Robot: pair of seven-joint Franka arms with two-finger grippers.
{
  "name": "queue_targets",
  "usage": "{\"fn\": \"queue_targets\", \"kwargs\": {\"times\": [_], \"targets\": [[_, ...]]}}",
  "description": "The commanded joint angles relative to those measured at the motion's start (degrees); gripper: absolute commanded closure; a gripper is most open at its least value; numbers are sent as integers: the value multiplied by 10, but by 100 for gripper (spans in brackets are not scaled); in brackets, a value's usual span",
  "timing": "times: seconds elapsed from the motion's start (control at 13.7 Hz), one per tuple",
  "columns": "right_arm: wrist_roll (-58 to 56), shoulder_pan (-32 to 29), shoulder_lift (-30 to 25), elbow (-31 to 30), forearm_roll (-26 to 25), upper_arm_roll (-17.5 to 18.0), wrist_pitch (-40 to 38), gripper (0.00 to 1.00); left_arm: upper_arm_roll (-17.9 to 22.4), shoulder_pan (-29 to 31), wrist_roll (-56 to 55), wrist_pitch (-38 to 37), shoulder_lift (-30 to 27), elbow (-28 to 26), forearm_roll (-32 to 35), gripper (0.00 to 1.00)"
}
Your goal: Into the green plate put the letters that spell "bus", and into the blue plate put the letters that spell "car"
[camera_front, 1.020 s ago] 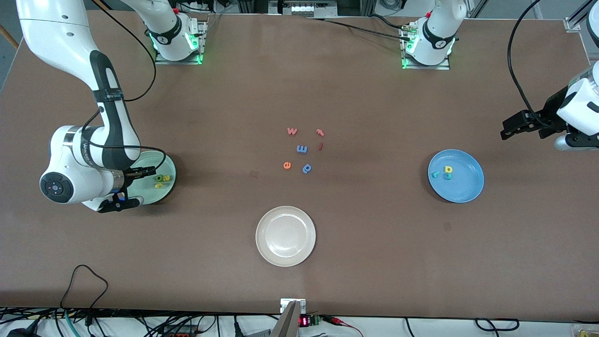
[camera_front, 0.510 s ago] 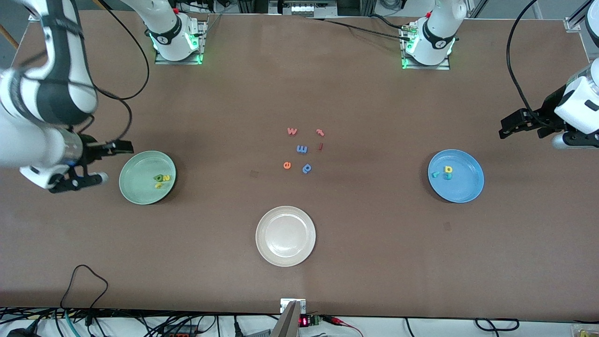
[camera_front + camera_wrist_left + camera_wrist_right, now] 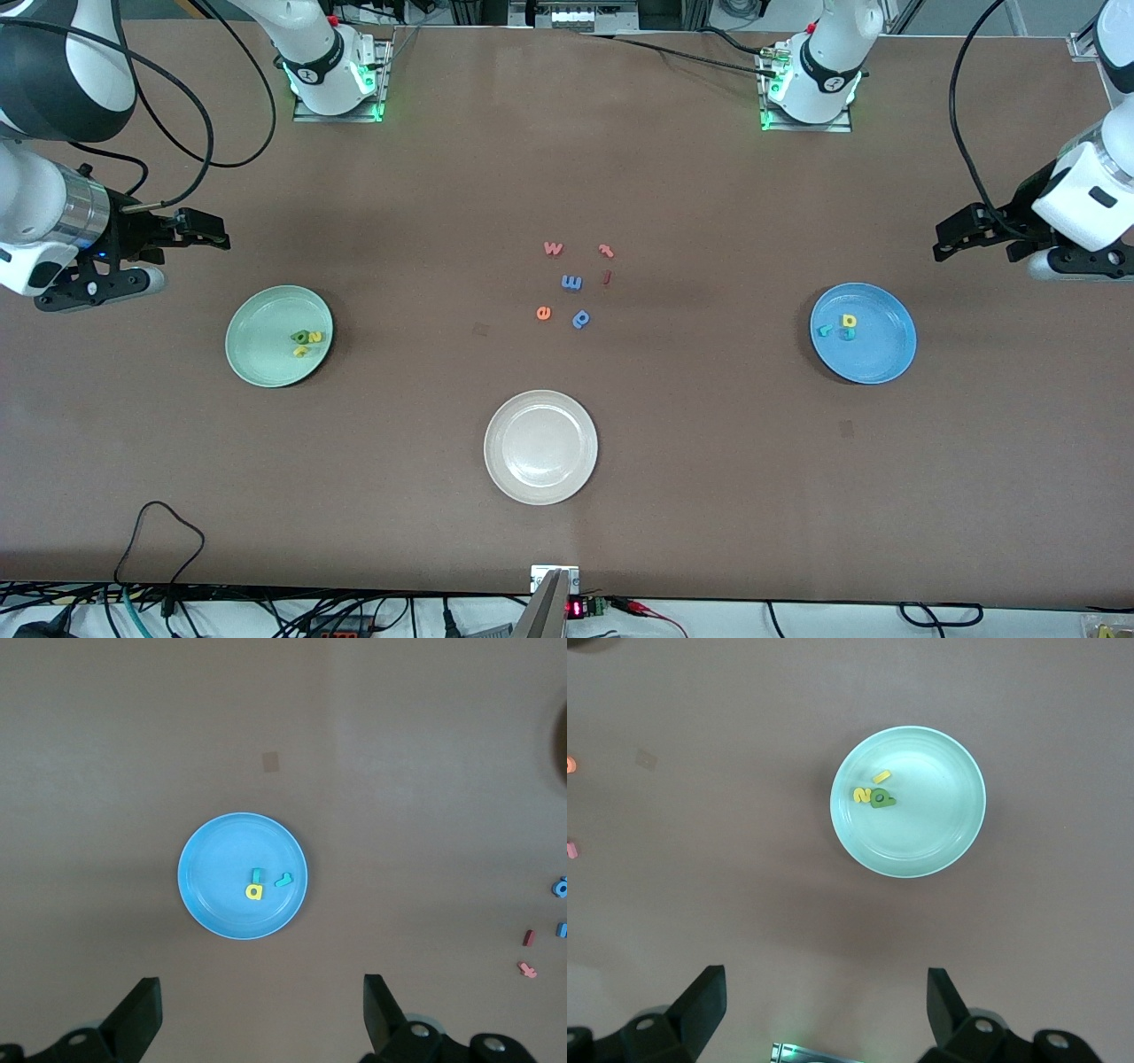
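Right wrist view: green plate [image 3: 948,842] under spread right gripper [image 3: 824,1005].

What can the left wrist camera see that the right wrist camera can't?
Only the left wrist view shows the blue plate holding the teal c, teal r and yellow a, with the open left gripper in the foreground. Only the right wrist view shows the green plate holding the yellow u, yellow s and green b, with the open right gripper. Both show brown table and stray letters at an edge.
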Motion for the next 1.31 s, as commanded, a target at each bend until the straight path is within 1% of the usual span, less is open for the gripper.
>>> {"fn": "queue_targets", "kwargs": {"times": [0.0, 0.22, 0.29, 0.36, 0.44, 0.58, 0.66, 1.02, 1.24], "targets": [[10, 2, -4, 6, -9, 3, 7, 0, 32, -22, 5, -10, 2, 11, -4, 0], [21, -9, -19, 6, -14, 7, 26, 0, 36, -23, -1, -13, -4, 11, -4, 0], [24, -26, -34, 1, -14, 17, 36, 0, 34, -20, -8, -16, -4, 11, -3, 0], [29, -53, -53, -14, -18, 52, 40, 0, 30, -19, -11, -23, -4, 11, -2, 0], [44, -60, -66, -27, -28, 64, 50, 0, 26, -18, -11, -28, -4, 9, -2, 0], [102, -59, -71, -28, -34, 70, 49, 0, 20, -19, -12, -35, -13, 4, -2, 0], [107, -59, -73, -28, -35, 74, 46, 0, 15, -19, -12, -38, -16, 0, -2, 0], [94, -66, -52, -1, -34, 73, 45, 0, 15, -14, -5, -52, -16, 1, -2, 0], [78, -67, -48, 0, -35, 72, 45, 0, 15, -10, -2, -56, -17, 3, -1, 0]]}}
